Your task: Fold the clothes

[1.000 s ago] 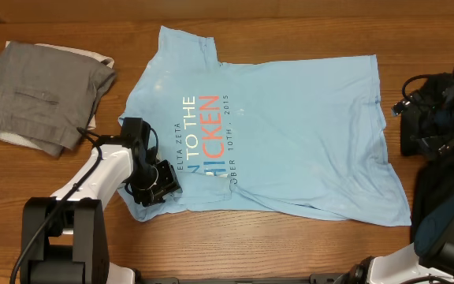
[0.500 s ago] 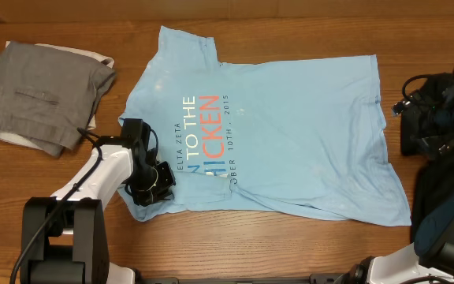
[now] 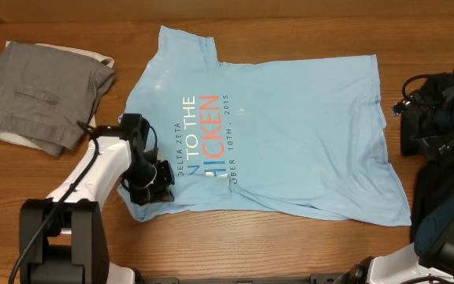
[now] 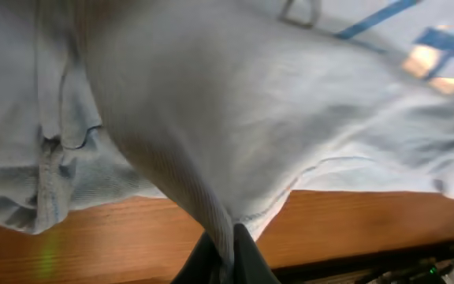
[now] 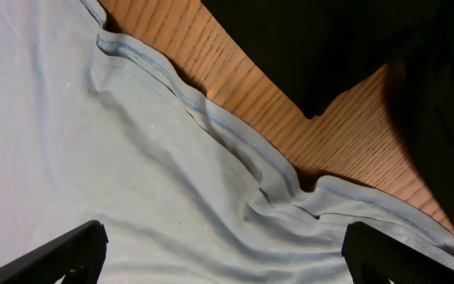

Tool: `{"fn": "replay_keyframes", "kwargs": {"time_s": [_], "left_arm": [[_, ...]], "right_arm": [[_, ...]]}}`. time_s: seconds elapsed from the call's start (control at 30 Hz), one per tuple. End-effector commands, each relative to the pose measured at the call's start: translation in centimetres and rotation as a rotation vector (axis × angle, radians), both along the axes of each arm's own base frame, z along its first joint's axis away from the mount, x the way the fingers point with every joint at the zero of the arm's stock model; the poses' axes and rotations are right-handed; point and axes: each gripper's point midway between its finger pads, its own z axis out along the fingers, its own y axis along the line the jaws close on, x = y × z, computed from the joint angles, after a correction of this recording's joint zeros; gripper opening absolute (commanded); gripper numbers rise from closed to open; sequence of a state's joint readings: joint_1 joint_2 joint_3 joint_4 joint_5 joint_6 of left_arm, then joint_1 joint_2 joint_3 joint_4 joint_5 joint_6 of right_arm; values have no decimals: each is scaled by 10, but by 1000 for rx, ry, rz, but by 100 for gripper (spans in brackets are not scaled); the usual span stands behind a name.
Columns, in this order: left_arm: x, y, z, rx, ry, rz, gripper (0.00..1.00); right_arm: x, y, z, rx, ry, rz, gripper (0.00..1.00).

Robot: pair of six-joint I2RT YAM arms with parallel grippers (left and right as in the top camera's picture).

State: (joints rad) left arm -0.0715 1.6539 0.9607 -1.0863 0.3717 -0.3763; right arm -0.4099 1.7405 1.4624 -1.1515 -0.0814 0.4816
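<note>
Left gripper (image 4: pixel 225 254) pinches T-shirt (image 4: pixel 235 118), fingertips mostly hidden.

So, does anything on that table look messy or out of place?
The light blue T-shirt lies crooked and wrinkled, with a flap folded over the printed words, cutting them off. The left claw pinches a ridge of its cloth at that near corner.
</note>
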Motion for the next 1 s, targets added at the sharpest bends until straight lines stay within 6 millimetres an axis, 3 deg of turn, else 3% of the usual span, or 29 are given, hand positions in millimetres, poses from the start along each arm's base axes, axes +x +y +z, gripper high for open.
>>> {"fn": "replay_keyframes", "kwargs": {"time_s": [0.0, 0.5, 0.6, 0.67, 0.77, 0.8, 0.87, 0.97], "left_arm": [[17, -4, 14, -31, -65, -48, 4], [15, -4, 14, -27, -53, -41, 4], [15, -3, 14, -23, -52, -42, 4], [15, -3, 14, -23, -56, -42, 5], [16, -3, 13, -23, -60, -42, 6], [16, -3, 13, -23, -59, -42, 6], [16, -3, 14, -23, -58, -43, 7], [18, -3, 13, -23, -67, -42, 8]], "right_arm": [[6, 0, 9, -10, -28, 9, 100], [6, 0, 9, -10, -28, 9, 100], [4, 17, 9, 81, -35, 22, 100], [-7, 29, 8, 144, 9, 27, 100], [-12, 30, 8, 130, 15, 118, 100], [-17, 29, 7, 126, 36, 131, 89], [-33, 23, 5, 114, 107, 72, 56], [-74, -5, 8, 37, 253, -168, 56]]}}
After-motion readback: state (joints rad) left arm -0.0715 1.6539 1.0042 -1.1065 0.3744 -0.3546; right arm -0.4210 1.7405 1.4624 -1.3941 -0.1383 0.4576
